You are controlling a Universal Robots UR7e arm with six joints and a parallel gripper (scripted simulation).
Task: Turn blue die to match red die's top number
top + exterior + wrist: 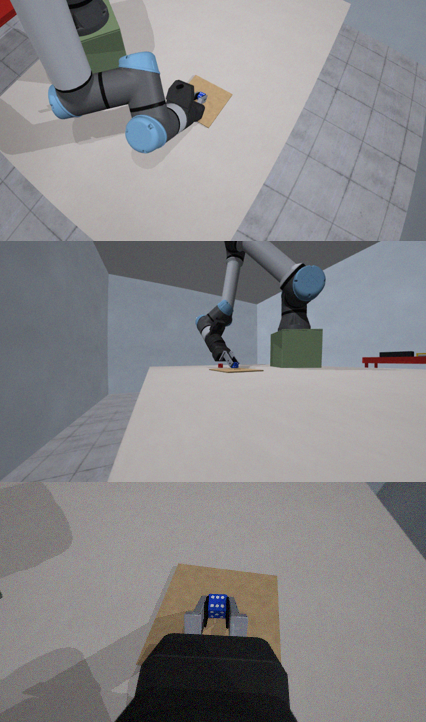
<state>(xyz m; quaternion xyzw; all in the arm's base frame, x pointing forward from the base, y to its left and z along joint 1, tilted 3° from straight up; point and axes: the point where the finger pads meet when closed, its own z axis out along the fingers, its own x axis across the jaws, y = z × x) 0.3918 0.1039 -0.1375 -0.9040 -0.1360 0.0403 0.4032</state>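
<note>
My gripper (201,96) (234,364) (217,605) is tilted and shut on the blue die (201,94) (235,365) (217,602), one finger on each side. The die's upper face shows six white pips in the wrist view. It is low over the brown mat (220,97) (253,370) (260,589); whether it touches the mat I cannot tell. The red die (220,365) stands behind the mat in the exterior view, its top number not readable; it is out of sight in the top view. No black die shows in these views.
The pale table (239,167) (239,426) (340,632) lies around the mat. The green robot pedestal (104,53) (302,348) stands at the robot's base. A red bench (394,360) is beyond the table at the right in the exterior view.
</note>
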